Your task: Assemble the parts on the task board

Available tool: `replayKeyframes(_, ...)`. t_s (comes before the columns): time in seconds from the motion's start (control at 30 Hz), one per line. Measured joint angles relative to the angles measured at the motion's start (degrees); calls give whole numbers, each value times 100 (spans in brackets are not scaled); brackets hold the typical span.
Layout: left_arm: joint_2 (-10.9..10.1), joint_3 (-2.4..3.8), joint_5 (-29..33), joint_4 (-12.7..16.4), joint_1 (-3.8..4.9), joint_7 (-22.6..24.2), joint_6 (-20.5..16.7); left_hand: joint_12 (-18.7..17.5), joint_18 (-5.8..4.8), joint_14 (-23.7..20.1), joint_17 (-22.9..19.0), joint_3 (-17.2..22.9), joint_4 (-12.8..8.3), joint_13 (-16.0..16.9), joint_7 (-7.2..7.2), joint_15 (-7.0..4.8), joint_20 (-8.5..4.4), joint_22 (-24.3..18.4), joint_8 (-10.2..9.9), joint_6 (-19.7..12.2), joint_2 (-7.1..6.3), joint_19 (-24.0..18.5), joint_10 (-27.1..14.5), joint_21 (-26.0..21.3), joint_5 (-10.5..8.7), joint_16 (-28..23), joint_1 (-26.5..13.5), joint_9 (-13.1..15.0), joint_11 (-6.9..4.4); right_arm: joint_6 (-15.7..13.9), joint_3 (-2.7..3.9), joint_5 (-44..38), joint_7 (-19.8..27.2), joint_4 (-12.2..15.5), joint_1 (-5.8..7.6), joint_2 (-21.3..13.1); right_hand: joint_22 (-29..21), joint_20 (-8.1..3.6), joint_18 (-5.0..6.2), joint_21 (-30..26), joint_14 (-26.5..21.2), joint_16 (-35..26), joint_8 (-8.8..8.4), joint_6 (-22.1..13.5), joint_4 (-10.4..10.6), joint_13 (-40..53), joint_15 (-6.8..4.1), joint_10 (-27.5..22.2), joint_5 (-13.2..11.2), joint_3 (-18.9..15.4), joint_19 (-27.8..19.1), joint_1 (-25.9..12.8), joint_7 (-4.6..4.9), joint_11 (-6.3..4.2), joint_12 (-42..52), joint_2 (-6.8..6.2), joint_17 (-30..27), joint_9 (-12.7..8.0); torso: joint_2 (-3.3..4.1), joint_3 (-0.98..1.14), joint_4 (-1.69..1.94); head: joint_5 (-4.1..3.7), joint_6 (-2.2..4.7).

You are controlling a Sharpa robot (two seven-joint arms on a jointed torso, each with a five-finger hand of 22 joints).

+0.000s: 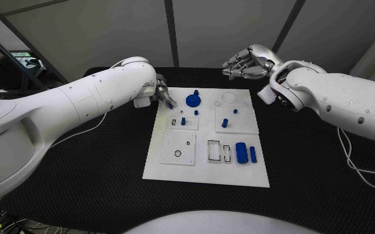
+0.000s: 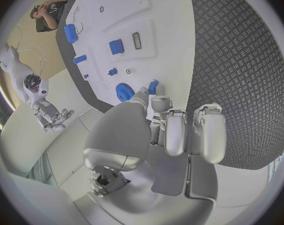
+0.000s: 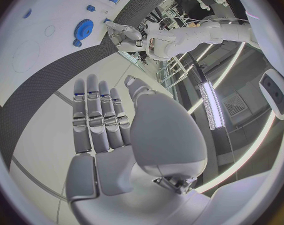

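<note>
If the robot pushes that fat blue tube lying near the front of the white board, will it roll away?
Probably. The fat blue tube looks round and lies on its side on the flat task board, so a sideways nudge would likely roll it. It looks like stiff plastic, so it probably won't bend.

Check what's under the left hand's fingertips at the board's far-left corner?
The left hand pinches a small blue part over the task board, beside the blue gear. The fingers cover the board directly beneath, so any slot there can't be seen.

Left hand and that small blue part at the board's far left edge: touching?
Touching. In the left wrist view the left hand pinches the small blue part at its fingertips; the head view shows blue at those fingertips over the task board.
</note>
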Motion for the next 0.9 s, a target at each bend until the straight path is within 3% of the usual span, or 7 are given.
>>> replayKeyframes(0.1,-10,1,1,10,2,35,-10,-52,1,16,0,450,-154,-32,13,-15,1,0,-29,-31,9,-1,-15,-1,-43,0,113,-24,6,2,0,0,0,-4,0,2,0,0,0,0,0,0,0,0,0,0,0,0,0,0,0,0,0,0,0,0,0,0,0,-1,0,0,0)
replayKeyframes(0.27,-69,-2,38,68,-5,90,-38,-91,1,16,0,853,218,-80,15,-14,1,0,102,-73,-62,-1,-13,-23,-20,0,130,71,4,6,0,0,-1,-14,0,3,0,0,0,0,0,0,0,0,0,0,0,0,0,0,0,0,0,0,0,0,0,0,0,-1,0,2,-4)
replayKeyframes(0.33,-118,-3,76,125,-10,105,-59,-92,2,16,0,1296,240,-81,22,-14,1,0,216,-105,-286,-1,21,-23,-15,0,-94,208,-8,7,0,0,-1,-17,0,3,1,0,0,0,0,0,0,0,0,0,0,0,0,0,0,0,0,0,0,0,1,0,0,-1,0,4,-4)
replayKeyframes(0.37,-161,-3,105,178,-12,113,-76,-93,1,16,0,1532,132,-81,13,-14,1,0,246,-115,-365,-1,32,-23,-14,0,-173,234,-12,8,0,0,-1,-19,0,3,1,0,0,0,0,0,0,0,0,0,0,0,0,0,0,0,0,0,0,0,0,0,0,-1,0,4,-7)
replayKeyframes(0.43,-245,-3,159,285,-12,122,-109,-93,1,16,0,1739,123,-81,-7,-14,1,0,293,-135,-473,-1,36,-23,-14,0,-285,301,-8,10,0,0,-2,-23,0,3,1,0,0,0,0,0,0,0,0,0,0,0,0,0,0,0,0,0,0,0,0,0,0,-1,0,5,-9)
replayKeyframes(0.67,-661,-1,365,894,-12,127,-296,-55,1,17,0,2200,-25,-55,-6,-14,1,0,405,-134,-625,-1,80,-45,-15,0,-572,398,-25,15,0,0,-2,-39,0,-2,-4,0,0,0,0,0,0,0,0,0,0,0,0,0,0,0,0,0,0,0,1,0,-8,2,7,9,-21)
replayKeyframes(0.9,-1139,-1,575,1708,-19,99,-602,-27,1,17,0,2375,-61,-36,-17,-14,1,0,467,-164,-674,-1,100,-45,-16,0,-670,469,-26,22,0,0,-3,-70,0,-2,-4,0,0,0,0,0,0,0,0,0,0,0,0,0,0,0,0,0,0,0,1,0,-10,1,10,27,-19)
